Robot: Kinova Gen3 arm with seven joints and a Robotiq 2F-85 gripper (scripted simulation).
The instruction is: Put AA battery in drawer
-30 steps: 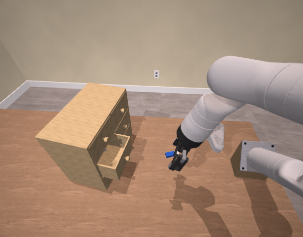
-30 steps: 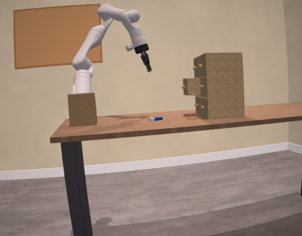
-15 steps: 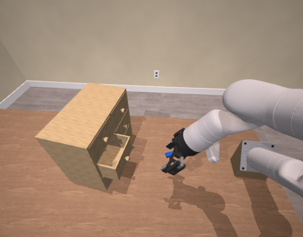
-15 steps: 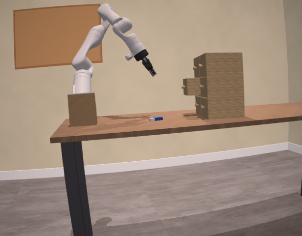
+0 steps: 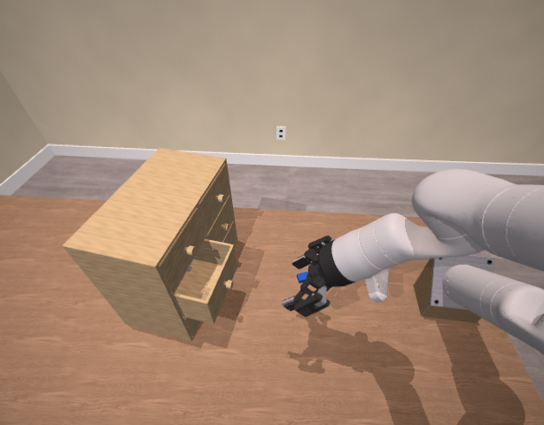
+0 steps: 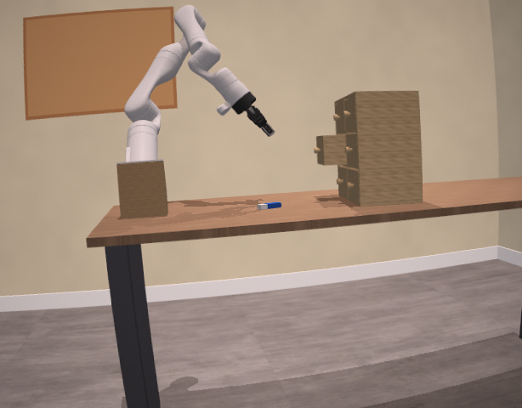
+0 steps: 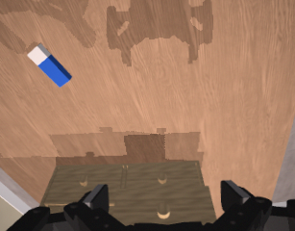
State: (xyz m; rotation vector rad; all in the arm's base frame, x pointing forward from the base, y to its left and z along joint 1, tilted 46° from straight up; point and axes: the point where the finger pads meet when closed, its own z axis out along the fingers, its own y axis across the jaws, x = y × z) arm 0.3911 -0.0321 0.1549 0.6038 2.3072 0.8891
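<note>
The small chest (image 5: 143, 201) (image 6: 388, 149) (image 7: 99, 174) stands upright. Its left middle-row drawer (image 5: 219, 302) (image 6: 333, 150) (image 7: 185, 202) is pulled out and looks level; the other visible drawers look closed. A small grey-blue thing (image 5: 189, 268) shows inside the open drawer, near the chest front. It may be the AA battery, but it is too small to tell. No battery shows on the visible table. My gripper (image 5: 294, 282) (image 6: 268, 130) (image 7: 163, 194) is open and empty. It hangs high above the table, in front of the chest and apart from the open drawer, tilted down towards it.
A blue and white block (image 5: 302, 277) (image 6: 269, 205) (image 7: 51, 67), like an eraser, lies on the wooden table (image 5: 126, 379) (image 6: 296, 219) (image 7: 248, 72) between the chest and the robot's base box (image 5: 451, 312) (image 6: 142, 189). My arm reaches over the table from the base.
</note>
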